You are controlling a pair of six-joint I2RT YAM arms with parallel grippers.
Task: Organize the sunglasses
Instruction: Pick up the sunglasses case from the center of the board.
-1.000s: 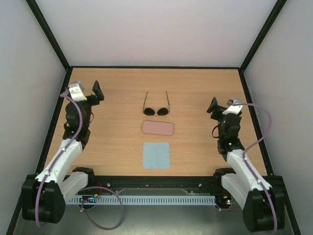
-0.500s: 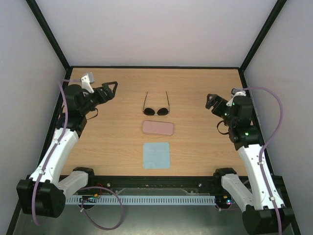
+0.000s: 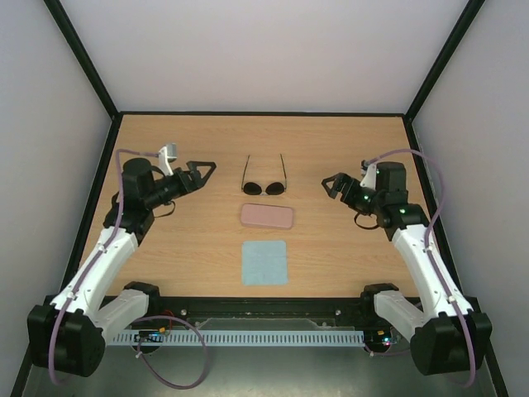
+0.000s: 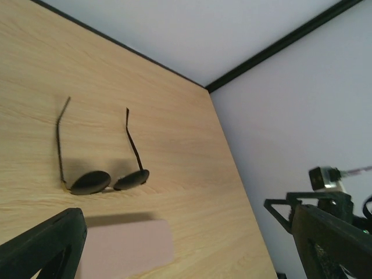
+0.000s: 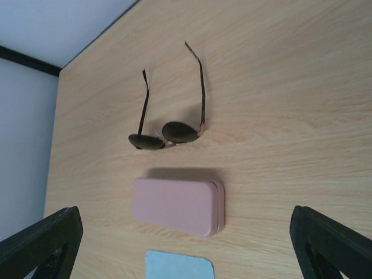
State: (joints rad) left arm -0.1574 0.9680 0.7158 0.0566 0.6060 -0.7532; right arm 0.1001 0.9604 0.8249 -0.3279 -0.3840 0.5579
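Observation:
The sunglasses [image 3: 274, 188] lie unfolded at the middle of the wooden table, round dark lenses toward me and thin temple arms pointing to the far wall; they also show in the left wrist view [image 4: 90, 182] and the right wrist view [image 5: 180, 132]. My left gripper [image 3: 207, 175] hovers open to their left, pointing at them and well apart from them. My right gripper [image 3: 329, 187] hovers open to their right, also apart. In each wrist view the gripper [image 4: 186, 232] [image 5: 186, 244] has its fingers spread wide with nothing between them.
A shut pink case [image 3: 267, 217] [image 5: 177, 206] [image 4: 125, 247] lies just in front of the sunglasses. A light blue cloth [image 3: 264, 263] [image 5: 179, 268] lies flat nearer the front edge. Black frame rails and white walls bound the table [image 3: 190, 240].
Both arms have swung inward from the table's sides, bringing their grippers toward the sunglasses. Both grippers stay open. The sunglasses, case and cloth have not moved.

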